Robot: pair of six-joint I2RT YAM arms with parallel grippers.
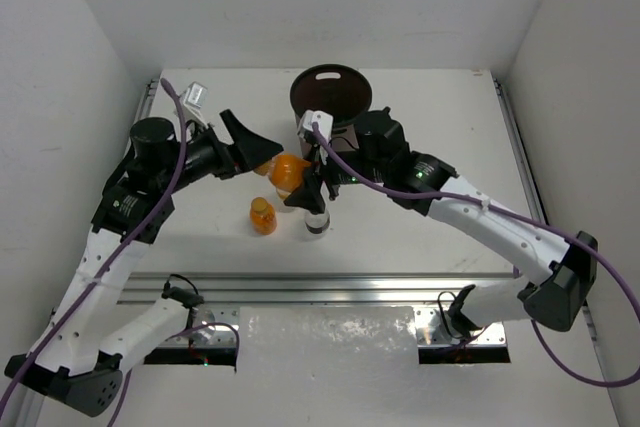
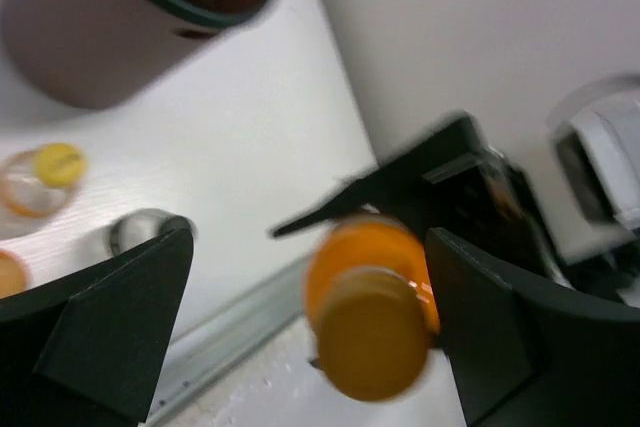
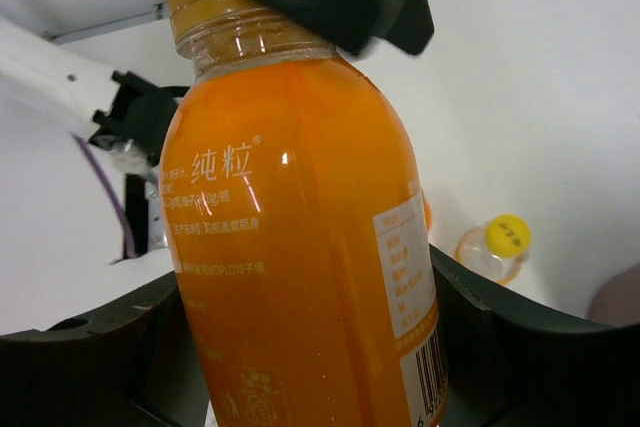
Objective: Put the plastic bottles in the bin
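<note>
From above, the risk is a drop: the orange bottle (image 1: pixel 289 171) hangs in the air between the two arms, over the desk (image 1: pixel 450 127) and short of the bin (image 1: pixel 330 95). If it slips it would fall among a second orange bottle (image 1: pixel 262 215) and a dark-labelled bottle (image 1: pixel 316 219) standing just below. The left gripper (image 1: pixel 262 152) is beside it on one side and the right gripper (image 1: pixel 312 187) on the other. In the left wrist view the left gripper is spread wide with nothing clamped. The blurred bottle lies between its fingers with a clear gap on one side, so it gives no support. A yellow-capped bottle stands on the desk near the bin. In the right wrist view a black finger of the left gripper overlaps the cap, and pulling away could snag it and lever the bottle loose. The right gripper is part closed, its fingers against both sides of the bottle's lower body, apparently holding it. That low grip could let the bottle tip.
</note>
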